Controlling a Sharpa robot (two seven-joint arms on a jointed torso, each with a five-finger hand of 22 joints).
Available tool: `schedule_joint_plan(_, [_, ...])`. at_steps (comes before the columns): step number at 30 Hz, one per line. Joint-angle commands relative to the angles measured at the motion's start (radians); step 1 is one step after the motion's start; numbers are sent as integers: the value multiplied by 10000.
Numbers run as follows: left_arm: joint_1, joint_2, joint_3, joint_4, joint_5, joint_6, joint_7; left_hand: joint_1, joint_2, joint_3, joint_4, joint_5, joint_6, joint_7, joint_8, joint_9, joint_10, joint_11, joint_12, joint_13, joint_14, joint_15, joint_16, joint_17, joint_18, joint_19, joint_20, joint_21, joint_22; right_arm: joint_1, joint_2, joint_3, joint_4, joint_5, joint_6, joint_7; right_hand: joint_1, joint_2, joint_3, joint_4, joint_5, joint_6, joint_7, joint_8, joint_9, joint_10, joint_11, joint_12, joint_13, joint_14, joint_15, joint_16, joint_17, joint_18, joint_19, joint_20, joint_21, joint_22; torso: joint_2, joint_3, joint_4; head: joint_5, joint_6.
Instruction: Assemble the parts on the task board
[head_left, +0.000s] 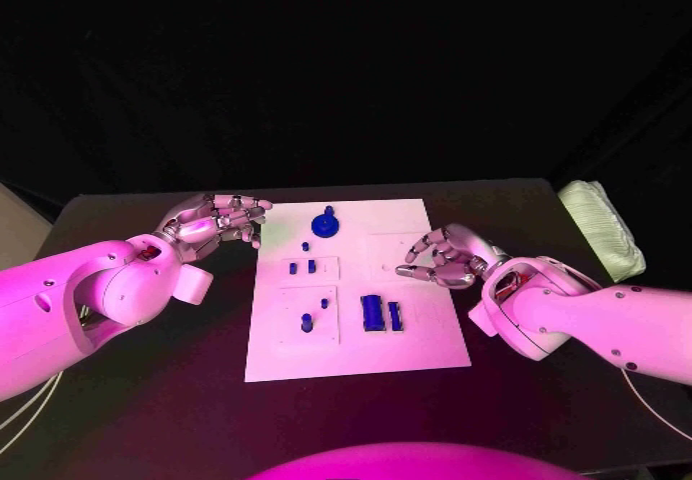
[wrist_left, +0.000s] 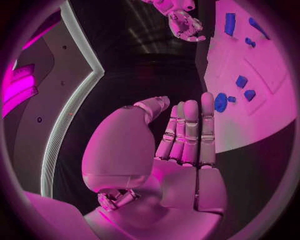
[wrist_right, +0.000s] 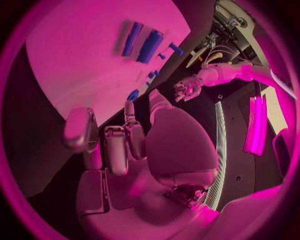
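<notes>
Nothing is held by the left robot hand (head_left: 216, 222) or right robot hand (head_left: 444, 257), and blue parts (head_left: 379, 313) are left loose on the board (head_left: 433, 340).

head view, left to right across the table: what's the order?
left hand → task board → right hand → folded white cloth at the table's right edge.
</notes>
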Motion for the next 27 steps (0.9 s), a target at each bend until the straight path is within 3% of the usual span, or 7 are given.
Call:
schedule_joint_plan(1, [-6, 261, -5, -261, 590, -542, 1044, -21, -49, -112, 186, -8, -69, 46, -24, 2, 18, 115, -619, -462, -376, 94, -561, -289, 121, -190, 93, -570, -344, 194, 299, 24, -798, 3392, 182, 2885, 435, 139, -55, -39, 38, -326, 133, -148, -35, -1197, 123, -2100, 206, -116, 165, -1063, -1439, 471, -1102, 128, -2910, -335, -167, -159, -44, 60, 199])
schedule_joint_plan(19, [-22, 1986, -11, -2597, 1693, -1958, 2530, 459, -269, -313, 487, -58, -463, -216, 25, -461, 1848, 737, -6973, -2420, -1525, 1150, -8606, -3368, 92, -1294, 1286, -6227, -4247, 435, 2598, 398, -5217, 8221, 2200, 5730, 1927, -100, 2169, -68, -155, -426, 874, -1460, -1038, -3507, 1109, -11656, -10701, -4425, 1520, -11498, -9013, 888, -4642, 1594, -9333, -6903, -430, -159, -10, 227, 1126])
schedule_joint_plan(20, [-23, 1885, -17, -2472, 1455, -1621, 2042, -3697, 1733, -5379, -957, -2646, -8704, -1822, -1890, -3526, -7755, -1143, -8666, -3046, -9206, -575, -11647, -5403, -1695, -8750, -1575, -8215, -7287, 436, 2507, 388, -5081, 7089, 1418, 4892, -2455, 1353, -498, -2861, -1241, -9476, -1080, -3596, -4208, -6832, -299, -12958, -13073, -7500, 455, -14627, -12954, -963, -13844, -644, -9955, -13076, -414, -210, -54, 180, 975])
schedule_joint_plan(21, [-28, 1882, -15, -2458, 1454, -1642, 2043, -3825, 1733, -5379, -957, -2646, -8704, -1822, -1890, -3526, -7755, -1143, -8666, -3046, -9206, -575, -11647, -5403, -1695, -8750, -1575, -8215, -7287, 427, 2507, 398, -5060, 7110, 1401, 4903, -2626, 1353, -498, -2861, -1241, -9476, -1080, -3596, -4208, -6908, -299, -12958, -13073, -7611, 455, -14627, -12954, -963, -13844, -644, -9955, -13076, -424, -205, -58, 189, 986])
schedule_joint_plan(22, [-38, 1877, -13, -2430, 1453, -1684, 2047, -4107, 1733, -5379, -957, -2646, -8704, -1822, -1890, -3526, -7755, -1143, -8666, -3046, -9206, -575, -11647, -5403, -1695, -8750, -1575, -8215, -7287, 408, 2509, 417, -5017, 7153, 1368, 4924, -2960, 1353, -498, -2861, -1241, -9476, -1080, -3596, -4208, -7166, -299, -12958, -13073, -14665, 455, -14627, -12954, -963, -13844, -644, -9955, -13076, -445, -195, -67, 207, 1007])
schedule_joint_plan(23, [-51, 1870, -9, -2390, 1452, -1746, 2052, -4429, 1733, -5379, -957, -2646, -8704, -1822, -1890, -3526, -7755, -1143, -8666, -3046, -9206, -575, -11647, -5403, -1695, -8750, -1575, -8215, -7287, 381, 2512, 444, -4956, 7214, 1319, 4956, -3301, 1353, -498, -2861, -1241, -9476, -1080, -3596, -4208, -14396, -299, -12958, -13073, -14665, 455, -14627, -12954, -963, -13844, -644, -9955, -13076, -476, -180, -79, 232, 1037])
schedule_joint_plan(27, [-134, 1826, 14, -2148, 1445, -2116, 2080, -5577, 1733, -5379, -957, -2646, -8704, -1822, -1890, -3526, -7755, -1143, -8666, -3046, -9206, -575, -11647, -5403, -1695, -8750, -1575, -8215, -7287, 217, 2527, 610, -4588, 7584, 1029, 5145, -4513, 1353, -498, -2861, -1241, -9476, -1080, -3596, -4208, -14396, -299, -12958, -13073, -14665, 455, -14627, -12954, -963, -13844, -644, -9955, -13076, -661, -90, -151, 385, 1217])
